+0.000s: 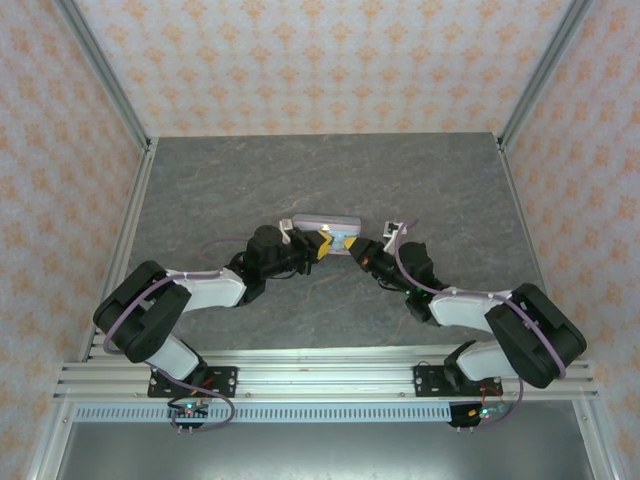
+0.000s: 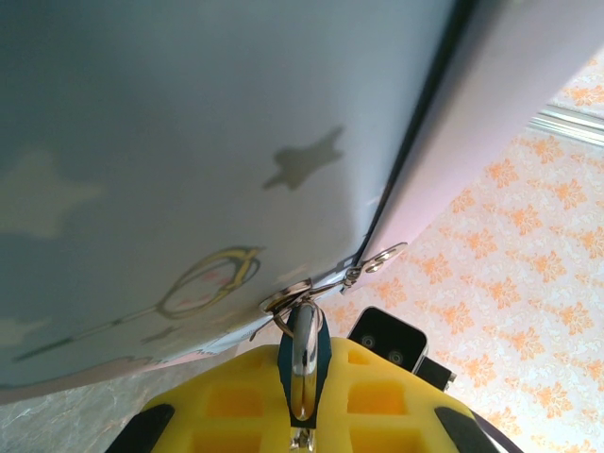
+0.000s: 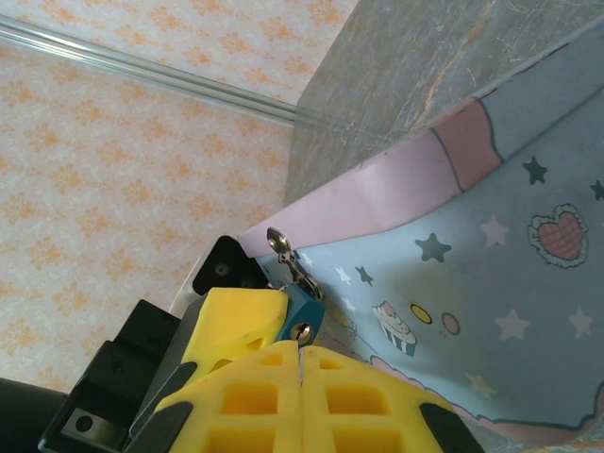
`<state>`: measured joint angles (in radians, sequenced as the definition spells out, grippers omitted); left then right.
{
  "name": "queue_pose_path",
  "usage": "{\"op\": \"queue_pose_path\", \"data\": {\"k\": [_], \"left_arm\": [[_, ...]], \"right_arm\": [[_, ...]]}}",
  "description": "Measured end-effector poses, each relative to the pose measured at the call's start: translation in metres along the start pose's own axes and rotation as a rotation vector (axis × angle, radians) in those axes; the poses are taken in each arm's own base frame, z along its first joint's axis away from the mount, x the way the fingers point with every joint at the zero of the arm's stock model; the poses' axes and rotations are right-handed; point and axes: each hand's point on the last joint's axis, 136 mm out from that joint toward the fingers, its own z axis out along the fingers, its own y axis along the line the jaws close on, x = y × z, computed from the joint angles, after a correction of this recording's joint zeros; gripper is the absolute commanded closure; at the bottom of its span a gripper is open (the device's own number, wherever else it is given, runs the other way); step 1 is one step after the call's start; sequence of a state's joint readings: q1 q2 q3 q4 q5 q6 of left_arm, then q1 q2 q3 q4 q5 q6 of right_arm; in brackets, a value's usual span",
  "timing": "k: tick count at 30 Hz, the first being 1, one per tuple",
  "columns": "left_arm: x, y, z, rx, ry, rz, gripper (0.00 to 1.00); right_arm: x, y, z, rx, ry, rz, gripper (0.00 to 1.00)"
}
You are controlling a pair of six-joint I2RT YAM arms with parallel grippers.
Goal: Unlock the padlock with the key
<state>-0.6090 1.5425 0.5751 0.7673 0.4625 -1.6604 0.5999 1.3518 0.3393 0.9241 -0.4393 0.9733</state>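
Where the two arms meet at mid-table, the left gripper (image 1: 324, 244) has its yellow fingers (image 2: 226, 401) clamped on either side of the teal padlock (image 3: 307, 311). The padlock hangs from the metal hasp (image 3: 283, 247) of a cartoon-printed tin box (image 3: 491, 236), which stands on the grey stone-patterned table (image 1: 300, 170). Just right of it, the right gripper (image 3: 302, 363) has its pads pressed together, tips touching the padlock. A small metal bit (image 3: 302, 330) glints at their seam, too small to identify.
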Motion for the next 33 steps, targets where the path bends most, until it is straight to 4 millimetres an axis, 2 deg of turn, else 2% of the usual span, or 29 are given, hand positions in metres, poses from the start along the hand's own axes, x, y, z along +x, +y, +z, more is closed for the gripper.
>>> {"op": "queue_pose_path", "data": {"k": [33], "left_arm": [[-0.001, 0.000, 0.000, 0.002, -0.003, 0.000, 1.00]], "right_arm": [[0.004, 0.002, 0.012, 0.000, 0.003, 0.010, 1.00]]}}
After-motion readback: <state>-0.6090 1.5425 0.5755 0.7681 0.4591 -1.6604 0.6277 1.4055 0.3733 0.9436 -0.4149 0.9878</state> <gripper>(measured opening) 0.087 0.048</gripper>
